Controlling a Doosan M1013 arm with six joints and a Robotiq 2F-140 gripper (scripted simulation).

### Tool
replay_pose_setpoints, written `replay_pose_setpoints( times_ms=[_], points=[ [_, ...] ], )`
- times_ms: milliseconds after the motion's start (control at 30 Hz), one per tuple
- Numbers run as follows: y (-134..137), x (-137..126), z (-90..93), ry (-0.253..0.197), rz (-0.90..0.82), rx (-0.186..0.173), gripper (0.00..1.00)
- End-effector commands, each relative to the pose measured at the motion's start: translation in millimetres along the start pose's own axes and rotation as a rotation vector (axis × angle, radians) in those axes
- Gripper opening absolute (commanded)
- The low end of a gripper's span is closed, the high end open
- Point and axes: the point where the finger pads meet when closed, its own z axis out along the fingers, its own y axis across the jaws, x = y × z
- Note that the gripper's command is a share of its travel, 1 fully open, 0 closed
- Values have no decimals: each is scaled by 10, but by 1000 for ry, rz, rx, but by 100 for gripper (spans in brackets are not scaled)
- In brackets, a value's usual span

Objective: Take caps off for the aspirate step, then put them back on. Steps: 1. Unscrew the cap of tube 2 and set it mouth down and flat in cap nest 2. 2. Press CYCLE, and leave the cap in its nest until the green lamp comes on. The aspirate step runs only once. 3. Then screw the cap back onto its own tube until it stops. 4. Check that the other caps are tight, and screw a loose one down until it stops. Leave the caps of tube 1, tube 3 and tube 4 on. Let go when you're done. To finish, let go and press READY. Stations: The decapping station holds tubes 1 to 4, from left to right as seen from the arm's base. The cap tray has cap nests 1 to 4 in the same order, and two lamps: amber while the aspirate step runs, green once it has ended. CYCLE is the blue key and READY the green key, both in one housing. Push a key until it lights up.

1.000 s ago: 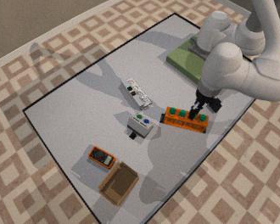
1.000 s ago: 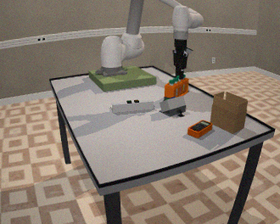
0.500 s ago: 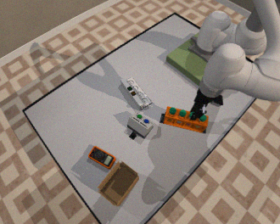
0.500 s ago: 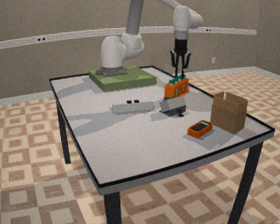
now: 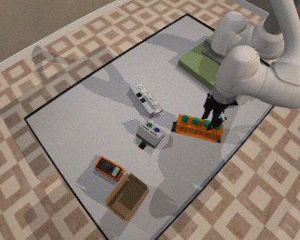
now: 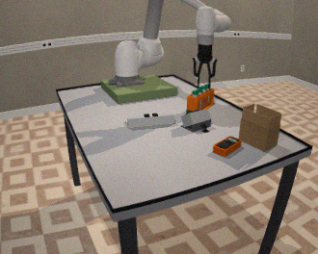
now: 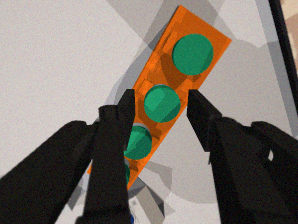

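Note:
The orange decapping station (image 5: 197, 127) holds four tubes, each with a green cap on; it also shows in the exterior view (image 6: 200, 99). My gripper (image 7: 161, 102) is open and hangs over the rack (image 7: 170, 95). Its fingers flank the second cap from the rack's far end (image 7: 162, 103), with a gap on each side. From the side, the gripper (image 6: 203, 81) stands upright just above the caps. The white cap tray (image 5: 145, 99) lies to the left with its nests empty. The key housing (image 5: 150, 134) carries the green key (image 5: 149, 124) and the blue key (image 5: 157, 130), both unlit.
An orange multimeter (image 5: 109, 167) and an open cardboard box (image 5: 127, 195) sit near the table's front. The arm's green base plate (image 5: 201, 63) is behind the rack. The tray's two lamps (image 6: 150, 114) look dark.

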Motion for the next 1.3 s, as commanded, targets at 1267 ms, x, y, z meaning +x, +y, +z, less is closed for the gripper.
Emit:
replay_pose_setpoints(
  times_ms=[1267],
  points=[
    [4, -4, -7, 1, 785, -1, 30]
  ],
)
